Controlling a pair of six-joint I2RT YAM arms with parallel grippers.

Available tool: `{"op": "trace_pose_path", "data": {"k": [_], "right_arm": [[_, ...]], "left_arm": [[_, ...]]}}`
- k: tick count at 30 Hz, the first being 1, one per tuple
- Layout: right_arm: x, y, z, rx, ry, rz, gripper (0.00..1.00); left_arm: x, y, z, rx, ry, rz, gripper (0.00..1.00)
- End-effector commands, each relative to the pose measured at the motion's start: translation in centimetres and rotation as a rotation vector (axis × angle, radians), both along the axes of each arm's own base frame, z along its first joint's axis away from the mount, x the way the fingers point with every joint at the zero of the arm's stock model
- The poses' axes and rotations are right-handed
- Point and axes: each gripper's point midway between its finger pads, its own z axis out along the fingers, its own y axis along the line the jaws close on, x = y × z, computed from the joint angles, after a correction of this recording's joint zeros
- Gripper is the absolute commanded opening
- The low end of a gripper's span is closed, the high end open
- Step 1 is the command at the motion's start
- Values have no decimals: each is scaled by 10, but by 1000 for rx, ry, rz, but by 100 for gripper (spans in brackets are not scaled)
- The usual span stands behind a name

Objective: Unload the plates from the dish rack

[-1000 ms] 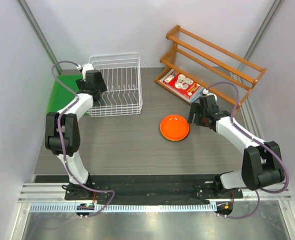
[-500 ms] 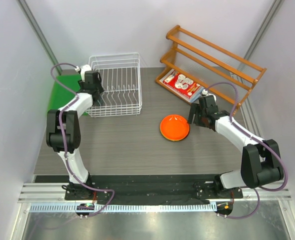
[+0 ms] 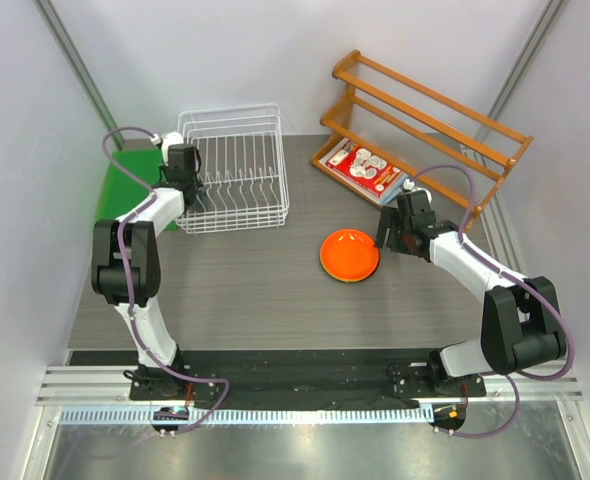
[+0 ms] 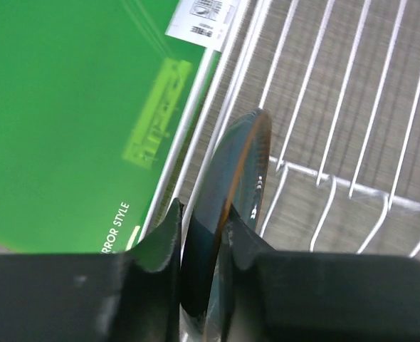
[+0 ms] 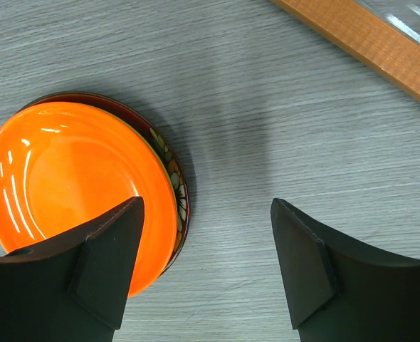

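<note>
A blue-grey plate (image 4: 228, 185) stands on edge at the left end of the white wire dish rack (image 3: 233, 227), and my left gripper (image 4: 203, 221) is shut on its rim. In the top view the left gripper (image 3: 185, 193) hangs over the rack's left side and hides that plate. On the table an orange plate (image 3: 350, 255) lies on a dark red patterned plate (image 5: 180, 193), with a thin lime green rim (image 5: 169, 182) between them. My right gripper (image 5: 206, 214) hovers open just right of this stack, one finger over the orange plate (image 5: 60, 171).
A wooden slatted shelf rack (image 3: 430, 110) stands at the back right, with a red-and-white packet (image 3: 365, 168) under it. A green board (image 3: 125, 190) lies left of the dish rack, close to the left wall. The wooden slat (image 5: 366, 35) runs beyond my right gripper.
My left gripper's jaws have closed onto the blue-grey plate and it has shifted slightly toward the rack's left side. The right arm has barely moved.
</note>
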Motion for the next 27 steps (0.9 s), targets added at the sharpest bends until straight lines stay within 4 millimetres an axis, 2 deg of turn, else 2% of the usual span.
{"op": "trace_pose_path", "data": {"k": [1,4,8,14,16,19,27], "right_arm": [[10,4,8,0,-37,21,77],[10,4,7,1,-36,20,77],[8,4,7,2,-34,17,77],[8,3,10,0,-46,13,77],[8,4,11,5,-48,18,77],[7,3,13,4,-55,12,77],[7,1,21,1,-82,8,77]], "left_arm": [[6,1,18,-55,-92,57,0],[4,4,17,-39,-82,60,0],[3,6,31,-20,-106,59,0],[-1,9,83,55,-169,43,0],[-3,9,107,79,-206,36,0],[-8,7,129,105,-240,34,0],[-17,2,149,116,-261,22,0]]}}
